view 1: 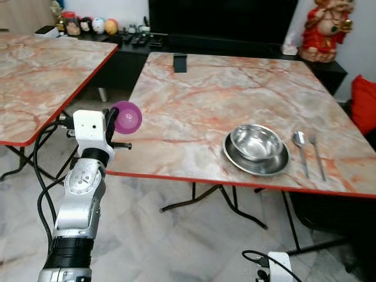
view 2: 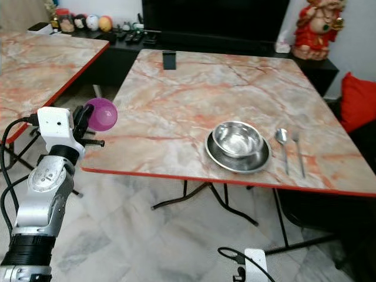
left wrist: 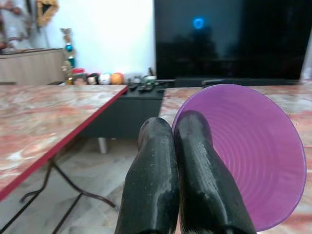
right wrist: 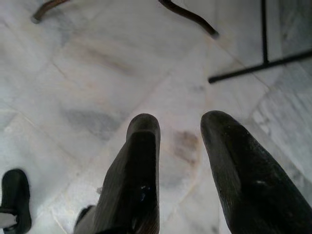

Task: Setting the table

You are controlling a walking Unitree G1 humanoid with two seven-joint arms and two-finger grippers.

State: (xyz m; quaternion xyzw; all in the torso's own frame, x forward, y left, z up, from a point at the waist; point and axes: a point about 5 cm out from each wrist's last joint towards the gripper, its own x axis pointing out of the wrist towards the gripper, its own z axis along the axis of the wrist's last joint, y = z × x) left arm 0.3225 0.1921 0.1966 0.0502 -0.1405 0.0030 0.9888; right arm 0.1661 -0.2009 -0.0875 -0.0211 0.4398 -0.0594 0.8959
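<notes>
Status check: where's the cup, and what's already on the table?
Left gripper shut on purple cup, held at table's near-left edge. Right gripper open, low over floor. Steel bowl on plate, spoon, fork set. Path unobstructed.

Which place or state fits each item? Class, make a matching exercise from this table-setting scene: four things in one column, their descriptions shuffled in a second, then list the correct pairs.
Things:
1. round purple plastic cup
2. shiny steel bowl
3. metal spoon
4. small black stand

Descriptions:
A. lying beside the fork
B. at the table's far edge
C. held by the left end effector, off the table's corner
D. sitting in a steel plate

Pairs: 1-C, 2-D, 3-A, 4-B
</notes>
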